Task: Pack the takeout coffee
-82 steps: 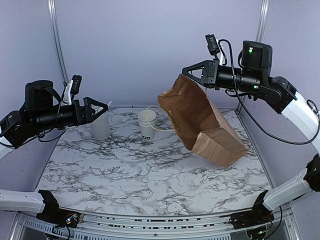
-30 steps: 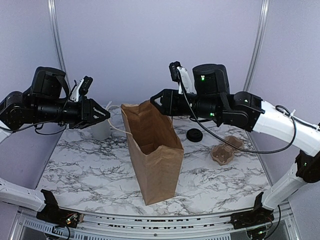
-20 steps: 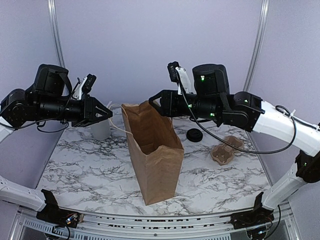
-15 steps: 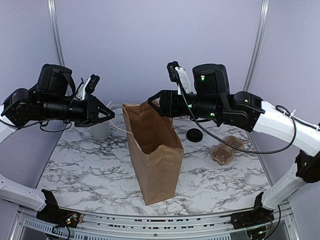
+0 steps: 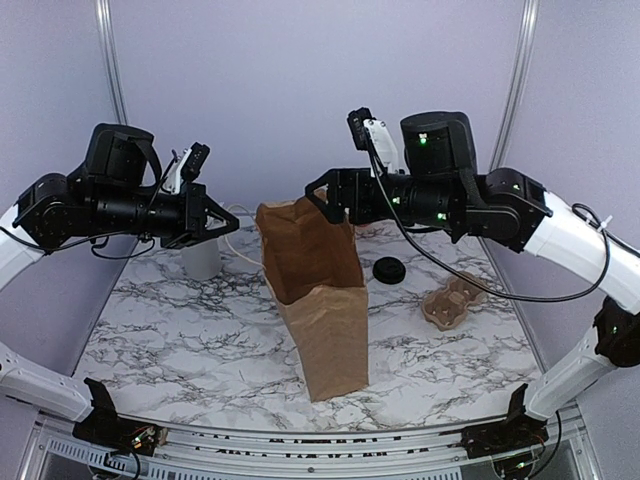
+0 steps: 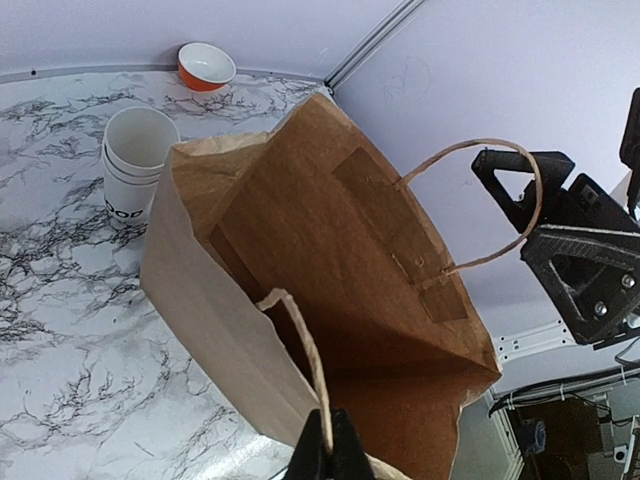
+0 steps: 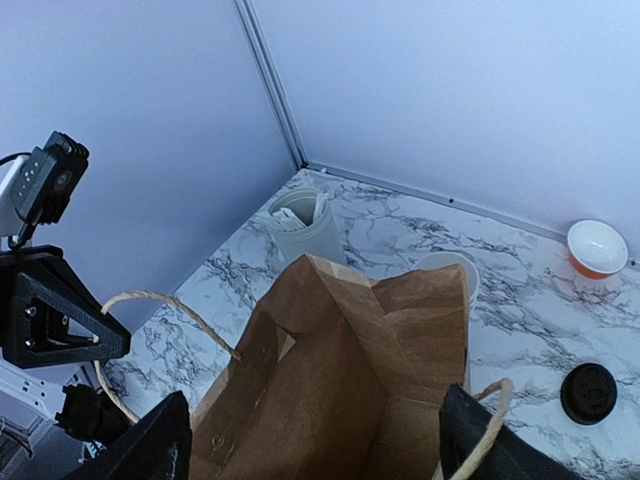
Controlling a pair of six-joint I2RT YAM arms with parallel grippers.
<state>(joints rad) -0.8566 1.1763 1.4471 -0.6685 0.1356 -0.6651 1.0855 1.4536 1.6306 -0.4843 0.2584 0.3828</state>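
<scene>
A brown paper bag (image 5: 322, 300) stands upright and open in the middle of the table. My left gripper (image 6: 330, 442) is shut on the bag's near twine handle (image 6: 300, 340); from above it (image 5: 226, 224) sits left of the bag's top. My right gripper (image 7: 315, 450) is open, its fingers spread over the bag's mouth. The other handle loop (image 6: 480, 200) hangs beside one of its fingers (image 7: 478, 440). Two stacked white takeout coffee cups (image 6: 135, 165) with dark lettering stand behind the bag, and my left wrist view shows their rims and lettering past it. A black lid (image 5: 389, 269) lies to the right.
A grey-white canister of utensils (image 5: 203, 258) stands at the back left. A small orange-and-white bowl (image 7: 597, 248) sits by the back wall. A cardboard cup carrier (image 5: 455, 300) lies right of the lid. Purple walls close in the marble table (image 5: 180, 340).
My left gripper has moved right and shut on the bag's near handle. My right gripper has opened and let go of the bag, which shifted slightly right.
</scene>
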